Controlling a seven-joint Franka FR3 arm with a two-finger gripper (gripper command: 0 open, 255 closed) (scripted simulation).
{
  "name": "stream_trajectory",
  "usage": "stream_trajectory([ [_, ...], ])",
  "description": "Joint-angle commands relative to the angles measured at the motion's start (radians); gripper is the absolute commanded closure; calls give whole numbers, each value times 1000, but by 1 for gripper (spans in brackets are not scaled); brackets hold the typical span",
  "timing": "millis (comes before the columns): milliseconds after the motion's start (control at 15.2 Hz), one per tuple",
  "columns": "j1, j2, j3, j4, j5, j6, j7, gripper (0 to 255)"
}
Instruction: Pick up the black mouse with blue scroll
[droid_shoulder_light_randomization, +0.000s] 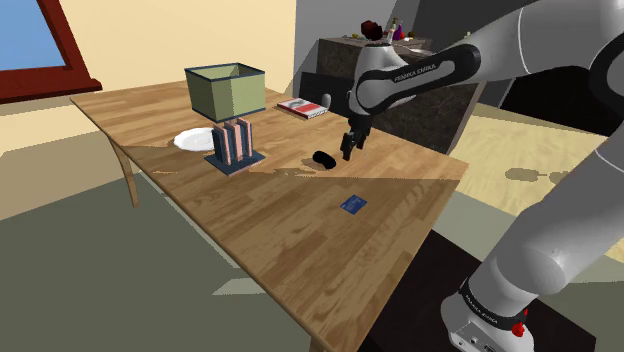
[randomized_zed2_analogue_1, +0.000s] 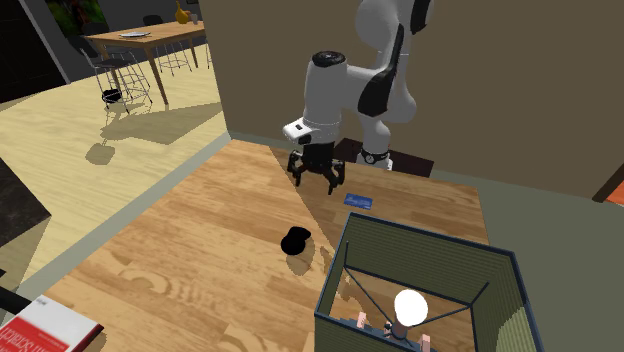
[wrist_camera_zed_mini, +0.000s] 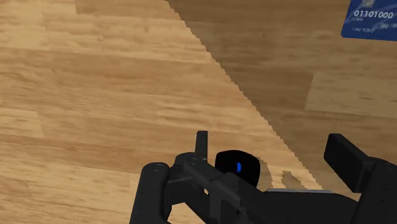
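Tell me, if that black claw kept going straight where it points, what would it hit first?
Probably the black mouse: in the wrist view it lies between the fingers of the open gripper. The shoulder view shows it slightly aside, so the wooden table beside it might come first; depth is unclear.

Open tabletop (droid_shoulder_light_randomization: 300, 230) round mouse (droid_shoulder_light_randomization: 323, 158), lamp (droid_shoulder_light_randomization: 228, 95) nearby on 1 side (flat card (droid_shoulder_light_randomization: 351, 205) well apart).

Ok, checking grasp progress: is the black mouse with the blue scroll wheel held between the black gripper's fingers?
No, the black mouse lies on the wooden table, apart from the open black gripper.
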Motion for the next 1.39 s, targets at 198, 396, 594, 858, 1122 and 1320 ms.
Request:
stream_trajectory([
  [198,3,182,-2,143,37,85,-46,0],
  [396,1,288,2,239,61,120,-76,0],
  [594,-2,352,6,291,74,146,-91,0],
  [858,-2,378,6,270,74,194,-91,0],
  [1122,-2,396,6,258,74,224,-91,0],
  [1320,-3,395,6,257,74,225,-92,255],
])
